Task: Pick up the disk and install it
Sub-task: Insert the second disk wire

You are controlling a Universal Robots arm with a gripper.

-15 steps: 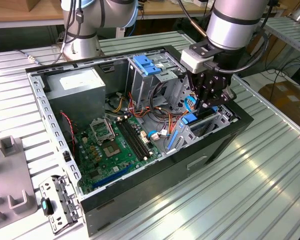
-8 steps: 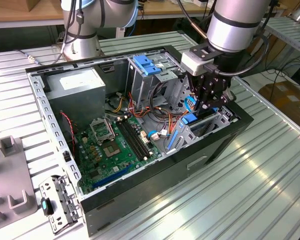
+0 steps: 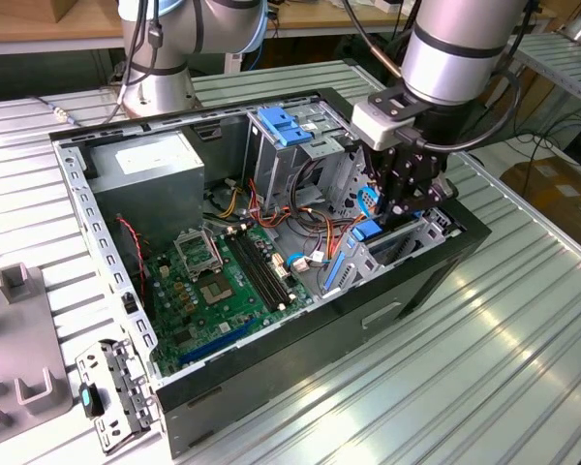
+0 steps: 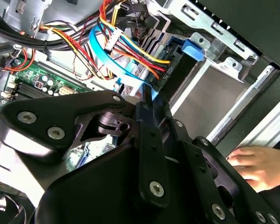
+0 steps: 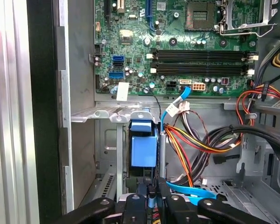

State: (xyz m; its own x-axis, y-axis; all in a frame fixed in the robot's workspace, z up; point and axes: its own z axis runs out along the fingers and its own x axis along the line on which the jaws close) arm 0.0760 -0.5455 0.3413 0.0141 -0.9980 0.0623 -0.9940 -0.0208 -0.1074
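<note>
The gripper (image 3: pixel 404 205) is seen lowered into the open computer case (image 3: pixel 223 387) at the exterior view's right, above the drive cage (image 3: pixel 407 242). Its black fingers (image 5: pixel 151 198) are closed together on the blue rail of the disk (image 5: pixel 143 150), which is held upright in the cage slot, beside the bundle of coloured cables (image 5: pixel 196 140). The green motherboard (image 3: pixel 213 291) lies to the exterior view's left. In the second wrist view, a person's hand (image 4: pixel 259 165) rests beside the case.

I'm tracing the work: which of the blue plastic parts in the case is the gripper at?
The blue-railed disk in the bay beside the gripper, not the blue bracket atop the grey cage.
</note>
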